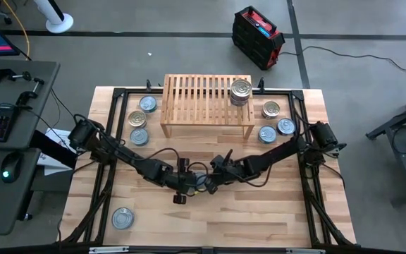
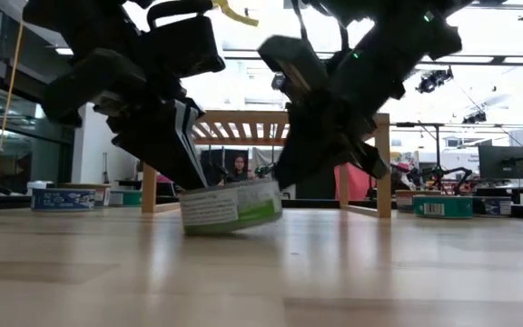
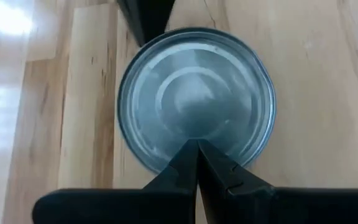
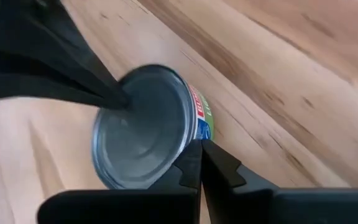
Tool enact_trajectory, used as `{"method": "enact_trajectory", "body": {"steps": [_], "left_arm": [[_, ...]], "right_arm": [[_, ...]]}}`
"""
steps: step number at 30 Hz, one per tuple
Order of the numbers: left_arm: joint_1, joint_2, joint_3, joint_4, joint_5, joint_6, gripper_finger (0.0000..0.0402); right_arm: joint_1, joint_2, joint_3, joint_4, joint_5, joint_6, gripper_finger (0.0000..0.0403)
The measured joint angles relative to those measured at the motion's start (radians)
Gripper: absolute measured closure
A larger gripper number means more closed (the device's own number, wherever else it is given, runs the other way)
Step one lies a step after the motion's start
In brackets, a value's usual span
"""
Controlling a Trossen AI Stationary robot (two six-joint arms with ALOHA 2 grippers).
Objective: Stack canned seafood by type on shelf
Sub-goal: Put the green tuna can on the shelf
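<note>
A tin with a silvery-blue lid [image 3: 194,93] and a white and green label [image 2: 230,209] sits at the table's middle, tilted, its right side raised a little. My left gripper [image 3: 196,149] is shut at the tin's left rim. My right gripper [image 4: 199,149] is shut at its right side. In the high view both grippers [image 1: 189,185] [image 1: 207,183] meet over the tin and mostly hide it. The shelf [image 1: 206,99] stands at the far edge with two stacked silvery-lidded tins [image 1: 241,92] on its slatted top. My left gripper presses its shut fingertips [image 3: 188,158] against the lid's rim [image 3: 194,138] on the tin's left side, slanting down from the table's left. My right gripper sets its shut fingertips [image 4: 194,165] against the tin's side wall [image 4: 199,127] just under the rim, slanting down from the table's right. The tin stands tilted between the two, its left bottom edge [image 2: 193,232] on the table.
Three tins [image 1: 147,104] [image 1: 137,118] [image 1: 139,136] lie left of the shelf and three [image 1: 271,109] [image 1: 285,126] [image 1: 267,134] lie right of it. A single tin [image 1: 122,218] lies near the front left. Bare planks [image 1: 259,212] spread toward the near edge.
</note>
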Motion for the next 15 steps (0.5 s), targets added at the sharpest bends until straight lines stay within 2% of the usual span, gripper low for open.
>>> {"method": "enact_trajectory", "body": {"steps": [4, 9, 15], "left_arm": [[-0.003, 0.002, 0.000, 0.019, 0.020, -0.029, 0.0401], [0.006, 0.010, -0.003, 0.022, -0.033, -0.108, 0.0401], [-0.003, 0.000, -0.002, 0.003, -0.034, -0.181, 0.0401]], "right_arm": [[-0.002, -0.006, 0.052, 0.026, 0.018, -0.053, 0.0403], [0.004, -0.008, 0.089, 0.074, -0.069, -0.111, 0.0403], [0.000, -0.028, 0.114, 0.026, -0.084, -0.208, 0.0403]]}}
